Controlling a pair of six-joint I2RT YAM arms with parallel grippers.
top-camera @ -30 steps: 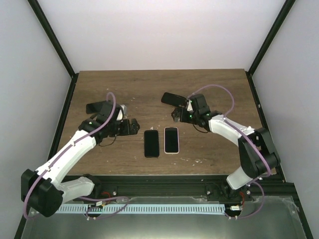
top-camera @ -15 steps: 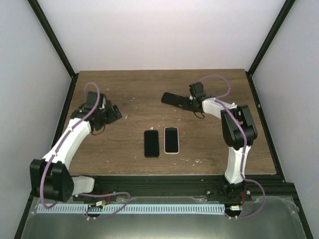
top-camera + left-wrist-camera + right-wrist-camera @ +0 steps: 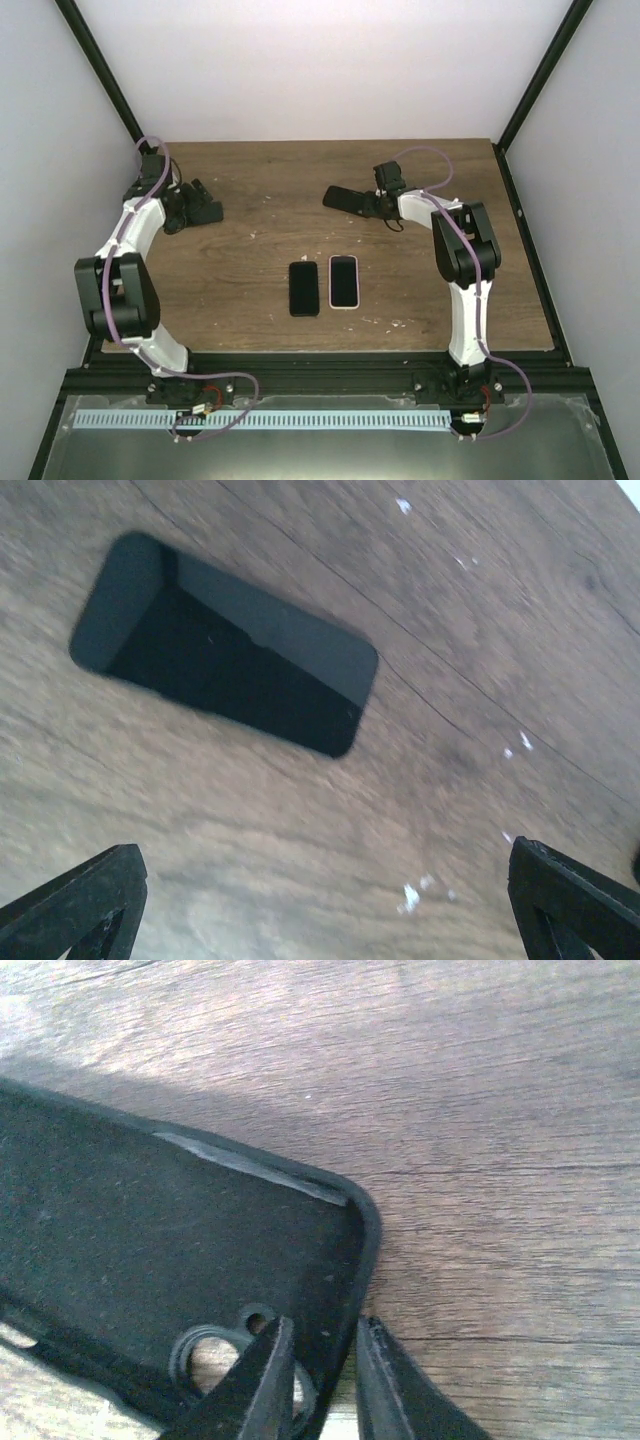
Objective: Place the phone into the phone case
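Observation:
Two phones lie side by side mid-table: a black phone (image 3: 304, 288) and a white-rimmed phone (image 3: 344, 282). The black phone case (image 3: 343, 197) lies open side up at the back of the table, a camera hole near its corner (image 3: 205, 1355). My right gripper (image 3: 373, 207) (image 3: 325, 1332) is shut on the case's rim at that corner, one finger inside and one outside. My left gripper (image 3: 203, 208) (image 3: 320, 920) is open near another black phone at the far left. That phone (image 3: 225, 660) lies ahead of it in the left wrist view.
The wooden table (image 3: 250, 250) is ringed by a black frame and white walls. Small white specks (image 3: 410, 895) dot the wood. A dark thing (image 3: 636, 865) just shows at the right edge of the left wrist view.
My left arm swung back from beside the phones to the far left, still open. My right gripper moved back to the case's corner and closed on its rim.

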